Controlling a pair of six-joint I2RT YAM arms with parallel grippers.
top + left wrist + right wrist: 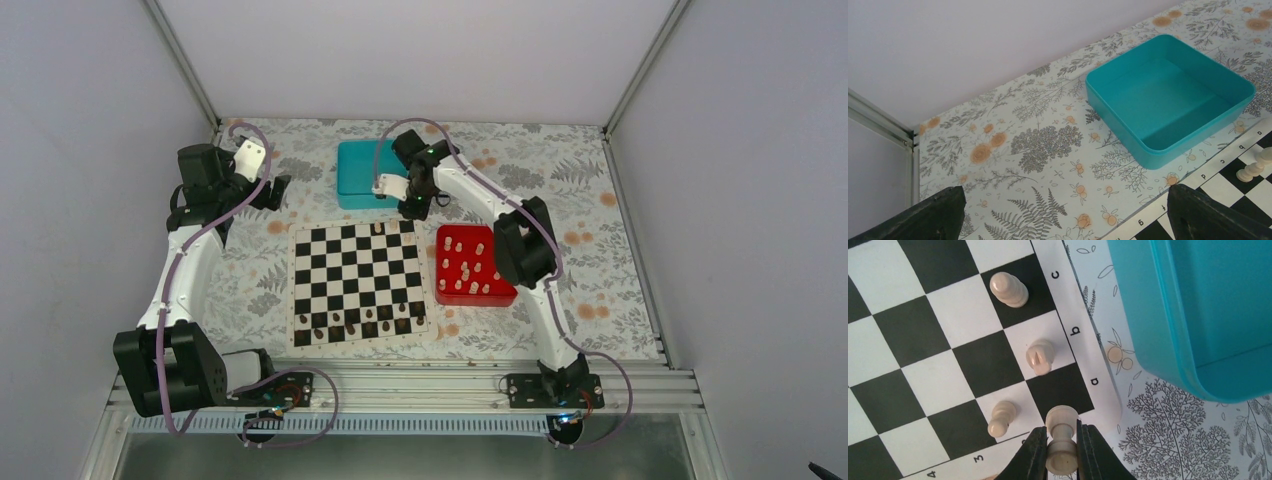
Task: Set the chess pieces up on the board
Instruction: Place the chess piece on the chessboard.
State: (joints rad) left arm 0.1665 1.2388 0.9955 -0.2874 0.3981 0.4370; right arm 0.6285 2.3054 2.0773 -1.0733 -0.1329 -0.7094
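Pinching a tiny pale cream chess piece (pixel 1062 422) by its upper body, right claw (pixel 1062 447) is clenched on it at the corner square of the black-and-white checkered board (pixel 923 365). Looks light, rigid, smooth, tippy. Meanwhile left claw (pixel 1068 210) hangs spread, empty.

- Top external: high behind both bases, facing down and forward; far, with board (pixel 357 284), teal box (pixel 355 175) and red tray (pixel 480 299) all in frame.
- Left wrist: low, oblique, mid-range; left gripper (pixel 1064 222) spread at frame bottom, teal box ahead-right of fingers, board corner past right finger.
- Right wrist: very near, almost straight down; right gripper (pixel 1060 442) clamps a chess piece (pixel 1062 420) at bottom edge; board ahead-left of fingers, teal box ahead-right.
- All three share the teal box wall and adjoining board edge.
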